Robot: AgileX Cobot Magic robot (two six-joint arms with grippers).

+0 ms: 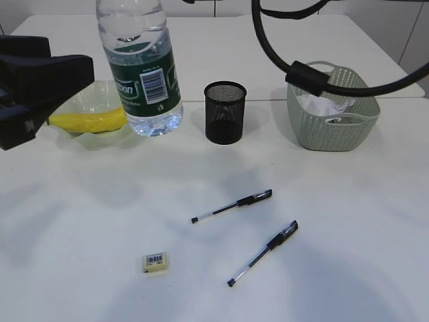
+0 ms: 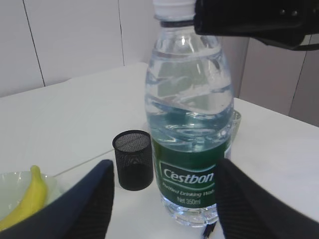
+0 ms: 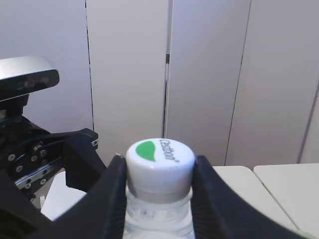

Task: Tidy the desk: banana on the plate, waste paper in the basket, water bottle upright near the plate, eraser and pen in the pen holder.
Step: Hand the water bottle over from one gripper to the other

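White smooth desk lies below clear ribbed water bottle held upright

The water bottle is held upright above the desk just beside the plate holding the banana. The pen holder and the basket with white paper stand further right. Two pens and the eraser lie in front.

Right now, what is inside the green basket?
White crumpled paper shows inside the basket. The basket's wall and a black cable hide whatever lies lower.
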